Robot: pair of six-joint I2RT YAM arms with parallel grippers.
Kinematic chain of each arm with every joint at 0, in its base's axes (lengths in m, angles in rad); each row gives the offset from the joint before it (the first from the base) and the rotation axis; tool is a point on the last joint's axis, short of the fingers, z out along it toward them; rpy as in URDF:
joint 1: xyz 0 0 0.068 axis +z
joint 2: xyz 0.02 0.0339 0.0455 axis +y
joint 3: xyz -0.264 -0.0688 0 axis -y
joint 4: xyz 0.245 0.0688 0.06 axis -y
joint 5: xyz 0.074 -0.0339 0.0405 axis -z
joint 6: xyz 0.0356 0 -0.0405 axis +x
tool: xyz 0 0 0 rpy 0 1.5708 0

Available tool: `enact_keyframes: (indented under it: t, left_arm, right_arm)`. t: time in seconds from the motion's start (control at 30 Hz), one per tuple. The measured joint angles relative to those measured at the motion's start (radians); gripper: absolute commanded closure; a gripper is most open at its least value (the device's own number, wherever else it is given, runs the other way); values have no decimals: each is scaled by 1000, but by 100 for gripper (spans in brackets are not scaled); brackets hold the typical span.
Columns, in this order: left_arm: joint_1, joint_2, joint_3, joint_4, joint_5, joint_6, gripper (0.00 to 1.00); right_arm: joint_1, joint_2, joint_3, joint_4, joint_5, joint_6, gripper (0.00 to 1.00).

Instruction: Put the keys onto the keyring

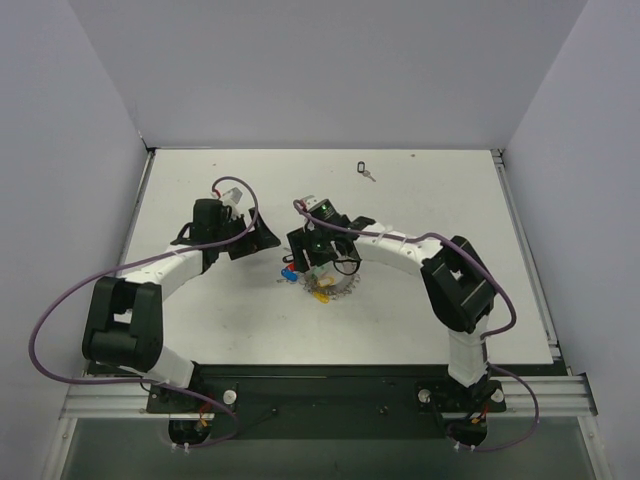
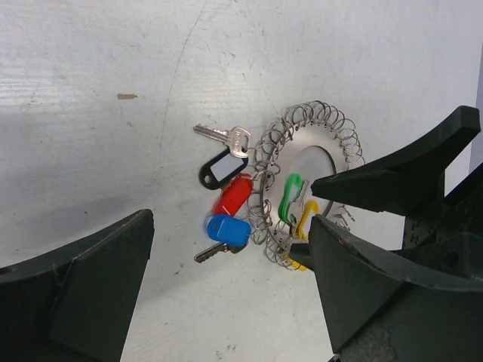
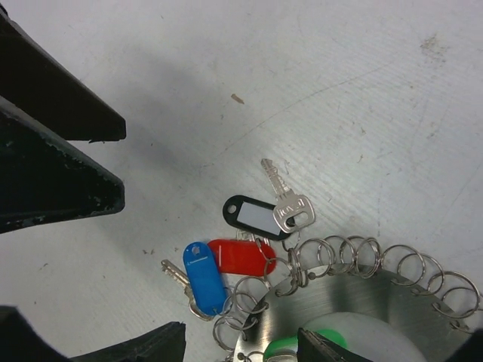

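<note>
Top view, arms: left gripper (image 1: pixel 262 238) and right gripper (image 1: pixel 305 262) both bent in to mid-tabletop, tips close together over the keyring (image 1: pixel 338 286)
Top view, surface: white tabletop (image 1: pixel 200 330), grey walls (image 1: pixel 320 70); lone key (image 1: pixel 367 172) near the far edge
Left wrist, jaws: left gripper (image 2: pixel 230 222) wide apart, holding nothing, framing the keys (image 2: pixel 229 230); black, red and blue tags touch the ring's outer coils, green and yellow lie inside it
Right wrist, jaws: right gripper (image 3: pixel 243 335) apart above the keyring (image 3: pixel 362 302)
Right wrist, hidden: its fingertips (image 3: pixel 151 348) are cut off at the bottom edge; contact with the ring cannot be told
</note>
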Motion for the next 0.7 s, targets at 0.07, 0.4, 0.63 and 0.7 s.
enact_keyframes:
  t: [0.07,0.4,0.63,0.7]
  left_arm:
    - [0,2,-1,3,0,-1,7]
    - [5,5,-3,14,8,-4,7]
    - [6,5,-3,15,9,-4,7]
    - [6,5,-3,15,10,-4,7]
  right_arm:
    - [-1,0,7,-3,24,0,43]
    - [-2,60,66,-2,73,11,55]
    - [-16,96,77,-9,83,23,62]
    - [-22,103,83,-7,83,24,63]
